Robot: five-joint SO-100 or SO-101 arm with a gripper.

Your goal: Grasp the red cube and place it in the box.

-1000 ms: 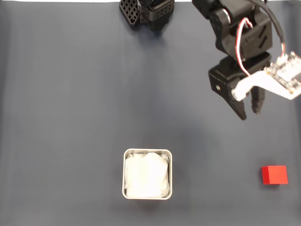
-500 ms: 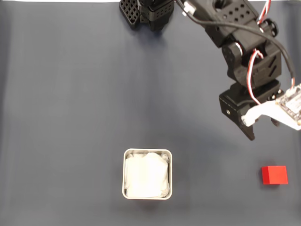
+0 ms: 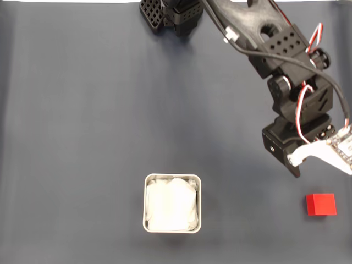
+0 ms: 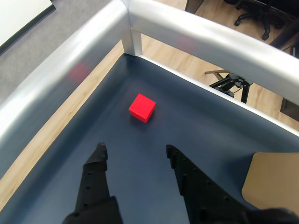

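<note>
Partly cut off below, the pincer (image 4: 135, 150) gapes wide near the red cube (image 4: 142, 108).

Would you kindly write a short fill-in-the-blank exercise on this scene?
1. The cube is coloured ____.
2. The box is lined with something ____ in colour.
3. In the wrist view the gripper is ____, with the cube lying beyond its fingertips.
4. In the fixed view the cube lies to the ____ of the box.

Missing words: red; white; open; right
</note>
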